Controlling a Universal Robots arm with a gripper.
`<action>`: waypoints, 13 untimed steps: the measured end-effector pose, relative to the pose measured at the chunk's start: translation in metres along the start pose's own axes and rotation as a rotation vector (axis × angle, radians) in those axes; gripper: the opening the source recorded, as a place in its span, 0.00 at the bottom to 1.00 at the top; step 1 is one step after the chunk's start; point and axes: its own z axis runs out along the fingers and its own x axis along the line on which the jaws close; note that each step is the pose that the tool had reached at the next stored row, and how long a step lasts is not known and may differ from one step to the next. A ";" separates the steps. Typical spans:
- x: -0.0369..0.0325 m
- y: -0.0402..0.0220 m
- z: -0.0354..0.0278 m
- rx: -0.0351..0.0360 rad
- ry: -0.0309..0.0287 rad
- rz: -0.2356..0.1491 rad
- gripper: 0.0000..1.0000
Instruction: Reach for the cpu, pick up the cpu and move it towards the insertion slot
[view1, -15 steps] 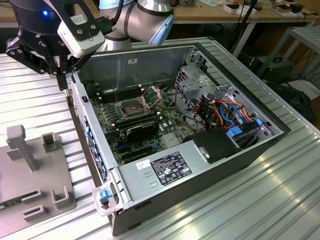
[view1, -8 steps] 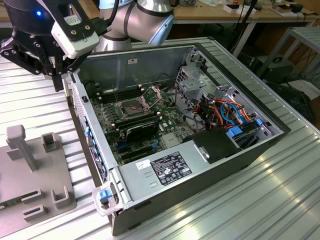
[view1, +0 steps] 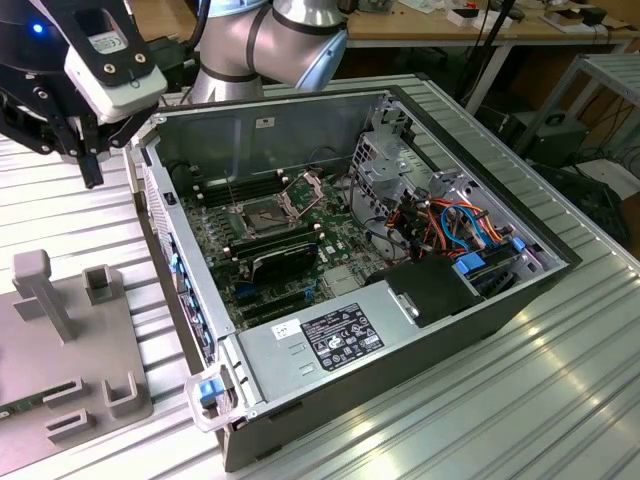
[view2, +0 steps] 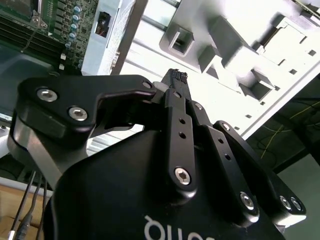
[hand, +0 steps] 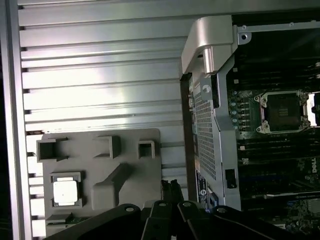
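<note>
Beneath the pincer (hand: 170, 184), its black fingers pressed together on nothing: ribbed aluminium counter (hand: 100, 75). Off to one side, apart: cpu (hand: 66, 191), flat silver square, seated in a matte grey fixture (hand: 125, 150). Opposite side: insertion slot (hand: 282, 111), square and silver-framed, inside an open computer case (hand: 212, 125).

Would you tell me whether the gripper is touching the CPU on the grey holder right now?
Apart. In the first wrist view the gripper is clear of the CPU, with a bare stretch of the grey holder plainly between them.
</note>
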 end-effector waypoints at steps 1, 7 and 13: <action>0.0025 -0.0002 0.0001 0.0000 0.0003 0.000 0.11; 0.0218 -0.0021 0.0006 0.0001 0.0016 0.000 0.11; 0.0388 -0.0040 0.0010 0.0001 0.0018 0.000 0.11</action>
